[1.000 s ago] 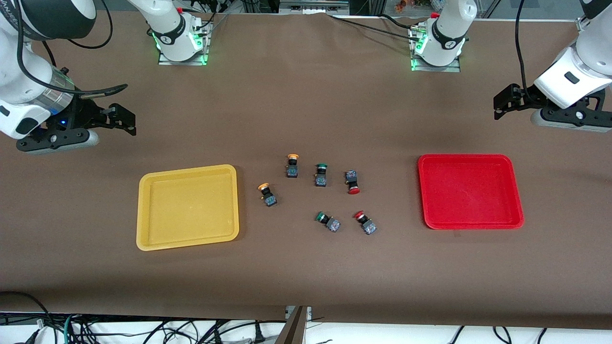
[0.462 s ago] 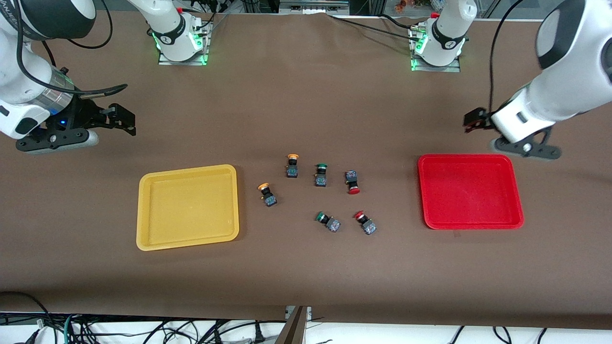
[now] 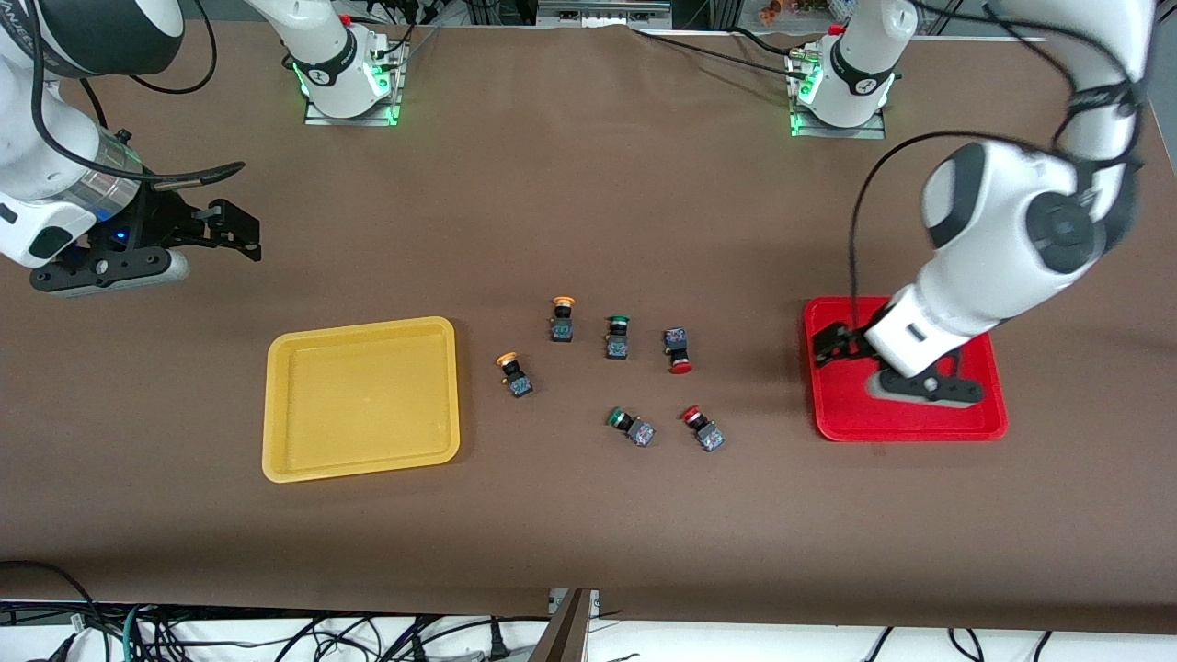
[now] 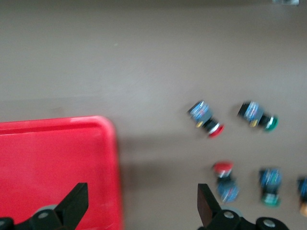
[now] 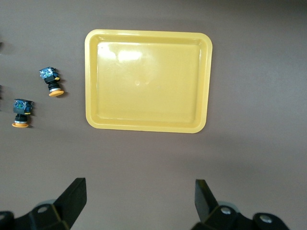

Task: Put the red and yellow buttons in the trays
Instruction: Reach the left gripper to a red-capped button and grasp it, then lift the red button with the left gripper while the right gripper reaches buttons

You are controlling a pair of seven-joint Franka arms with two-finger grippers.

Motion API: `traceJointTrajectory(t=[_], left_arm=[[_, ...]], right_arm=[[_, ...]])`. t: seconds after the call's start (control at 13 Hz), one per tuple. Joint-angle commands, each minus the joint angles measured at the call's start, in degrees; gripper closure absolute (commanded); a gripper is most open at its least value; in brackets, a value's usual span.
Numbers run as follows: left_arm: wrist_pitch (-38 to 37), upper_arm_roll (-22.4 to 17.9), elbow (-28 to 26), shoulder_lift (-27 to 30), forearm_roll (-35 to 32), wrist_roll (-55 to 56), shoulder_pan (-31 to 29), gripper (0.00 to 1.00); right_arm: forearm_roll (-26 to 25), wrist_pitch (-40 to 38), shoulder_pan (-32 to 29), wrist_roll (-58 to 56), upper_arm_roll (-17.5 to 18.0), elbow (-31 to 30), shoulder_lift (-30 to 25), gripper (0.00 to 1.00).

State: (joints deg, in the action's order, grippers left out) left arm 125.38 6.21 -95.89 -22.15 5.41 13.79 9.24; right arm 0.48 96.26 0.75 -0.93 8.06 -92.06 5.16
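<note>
Front: left gripper (image 3: 832,345) open, empty, over red tray (image 3: 984,418); buttons (image 3: 680,350) on brown table (image 3: 588,202) between trays. Right gripper (image 3: 241,230) open, waiting, yellow tray (image 3: 360,397) nearer camera

Left wrist: red buttons (image 4: 207,119) beside tray

Right wrist: yellow buttons (image 5: 50,80) beside tray

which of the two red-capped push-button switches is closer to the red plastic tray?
The red-capped push-button switch nearer the front camera, beside the green-capped switch. It lies slightly closer to the red plastic tray than the other red-capped switch, which lies farther from the camera.
</note>
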Motion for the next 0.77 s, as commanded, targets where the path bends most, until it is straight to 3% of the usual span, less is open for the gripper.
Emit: traceJointTrajectory(t=[0.0,0.31,0.69], left_arm=[[7.7,-0.4,4.9,-7.8,-1.3,17.4,5.0,0.0],[7.8,-1.3,18.0,-22.2,-14.5,41.5,9.8,0.0],[8.4,-1.8,21.1,-26.4,-15.0,49.0,10.7,0.0]], right_arm=[[-0.1,-1.1,-0.5,-0.5,0.3,1.3,0.4,0.0],[-0.1,-1.1,-0.5,-0.5,0.3,1.3,0.4,0.0],[0.0,-1.5,-0.4,-0.6,0.4,1.3,1.1,0.0]])
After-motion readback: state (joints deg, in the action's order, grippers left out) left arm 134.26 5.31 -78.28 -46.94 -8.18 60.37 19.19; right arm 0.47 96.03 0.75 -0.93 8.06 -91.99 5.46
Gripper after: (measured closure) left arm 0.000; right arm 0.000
